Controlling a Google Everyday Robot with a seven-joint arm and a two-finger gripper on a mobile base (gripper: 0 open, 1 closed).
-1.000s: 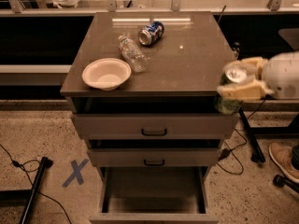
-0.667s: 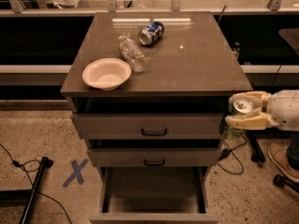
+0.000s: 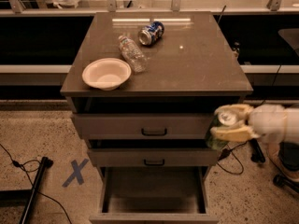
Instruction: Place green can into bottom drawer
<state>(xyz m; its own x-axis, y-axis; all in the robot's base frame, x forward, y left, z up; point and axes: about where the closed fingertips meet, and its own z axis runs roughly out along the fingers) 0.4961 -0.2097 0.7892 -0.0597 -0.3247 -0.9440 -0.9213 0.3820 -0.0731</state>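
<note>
Right of cabinet (image 3: pixel 196 59), hand (image 3: pixel 219 123) around green can (image 3: pixel 226 119)

Cabinet top (image 3: pixel 201 55) — white bowl (image 3: pixel 106 73), clear bottle (image 3: pixel 131 54), blue can (image 3: pixel 151 33); end effector (image 3: pixel 220 122) below right edge.

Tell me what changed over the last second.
The gripper, shut on the green can, dropped from tabletop level to beside the top drawer at its right end, drifting slightly left in the picture. Nothing was released. The bottom drawer stays open; bowl, plastic bottle and blue can have not moved.
</note>
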